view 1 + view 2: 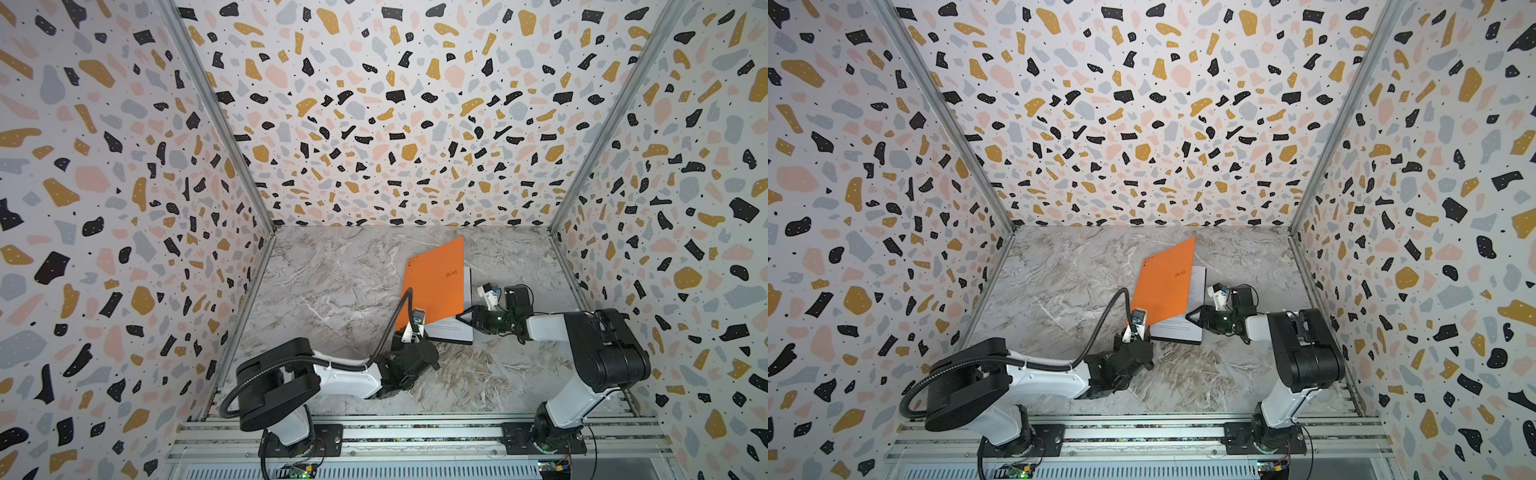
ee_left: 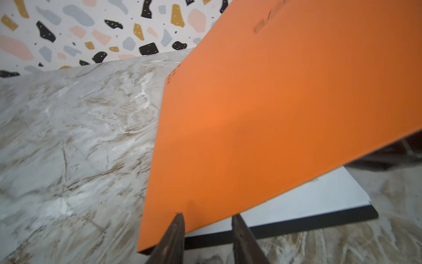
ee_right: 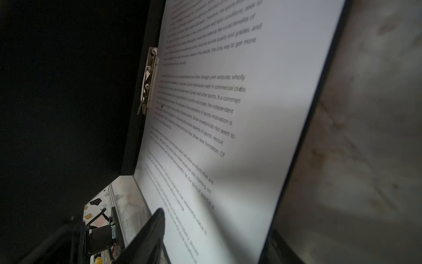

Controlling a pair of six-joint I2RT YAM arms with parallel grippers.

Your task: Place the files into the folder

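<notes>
In both top views the folder (image 1: 436, 286) (image 1: 1167, 282) has a small dark mark on its orange cover, too tiny to read, and little dots at one corner. The cover is tipped up, half open, right in front of the left gripper (image 1: 409, 334), whose tips are at the cover's near corner. The files (image 1: 451, 328) are white paper lying flat under the cover. They reach over to the right gripper (image 1: 462, 318), which points at their side edge. It all sits on a marble table (image 1: 332, 282) with spotty walls (image 1: 124, 166) around. In the left wrist view the mark on the cover is only a blur. The orange cover fills the space ahead of the left gripper. Its bottom edge runs between the two fingers (image 2: 175, 233), which are spread apart and not squeezing it. Just past that edge, white paper lies on the folder's black back (image 2: 296, 222). In the right wrist view the top page has print, and some can be read: "the only way to get more", "commercial clubs", "Some investors do not seem to". The page lies straight ahead of the right gripper. One dark finger (image 3: 150, 230) sits over the page and the other side is far off past the folder's edge, so this gripper is spread wide and pinches nothing. A shiny metal clip (image 3: 149, 80) sits beyond the page by the fold, and the black inside of the cover (image 3: 68, 91) leans over it.
</notes>
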